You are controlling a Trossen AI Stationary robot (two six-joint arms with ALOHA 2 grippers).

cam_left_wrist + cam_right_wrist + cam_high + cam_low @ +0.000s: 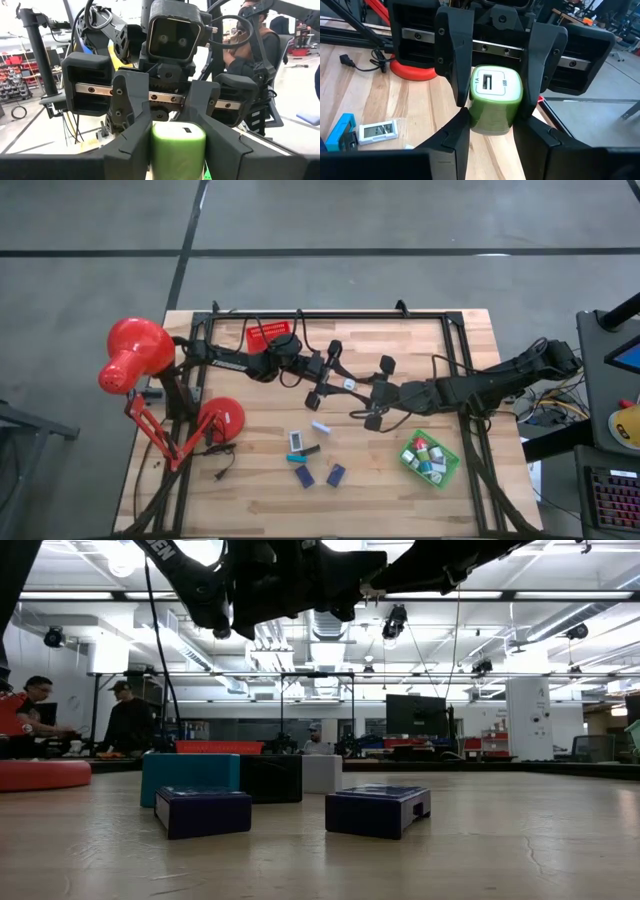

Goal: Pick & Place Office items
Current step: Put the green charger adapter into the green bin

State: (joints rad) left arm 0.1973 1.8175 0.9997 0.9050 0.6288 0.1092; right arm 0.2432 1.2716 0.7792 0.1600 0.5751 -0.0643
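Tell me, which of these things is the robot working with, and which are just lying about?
Job: green charger, gripped by left gripper and right gripper above mid-table; navy blocks; teal block; white display; pieces in green tray.
Lying about: red lamp; red tray.

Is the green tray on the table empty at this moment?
No, the high view shows the green tray near the right arm already holding several small office items, white and teal.

A green block (495,100) with a white face, red lamp (137,358), green tray (452,470), navy blocks (377,810).
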